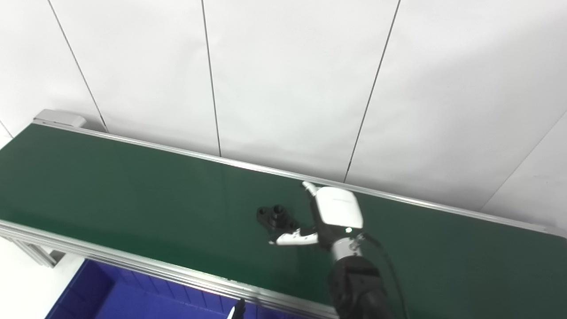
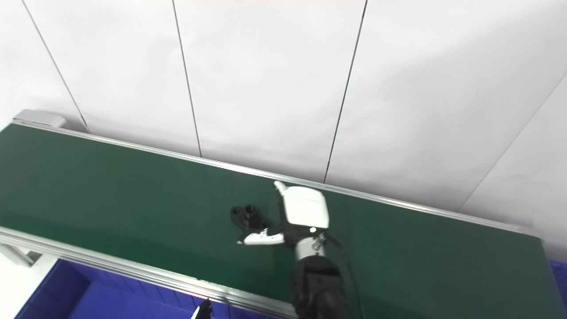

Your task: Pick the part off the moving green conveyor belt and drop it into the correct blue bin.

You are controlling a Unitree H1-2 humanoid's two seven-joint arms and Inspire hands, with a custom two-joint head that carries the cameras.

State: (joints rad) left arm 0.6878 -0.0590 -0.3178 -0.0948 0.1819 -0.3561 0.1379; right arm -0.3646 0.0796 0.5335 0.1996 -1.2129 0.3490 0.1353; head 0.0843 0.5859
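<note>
White wall panels back the belt (image 1: 133, 195); the part (image 1: 275, 218) lies just left of the right hand (image 1: 330, 217), between its spread fingers, ungripped. Left hand (image 1: 237, 310): state unclear.

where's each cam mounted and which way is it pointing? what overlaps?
Left eye view: on the head, looking down and forward at the green conveyor belt and white wall; shows the right hand by the black part, plus a tip of the left hand.
Right eye view: beside it, a little to the right, facing the same way; same hand and part sit further left in the picture.
Shared: belt, part, right hand, blue bin.
</note>
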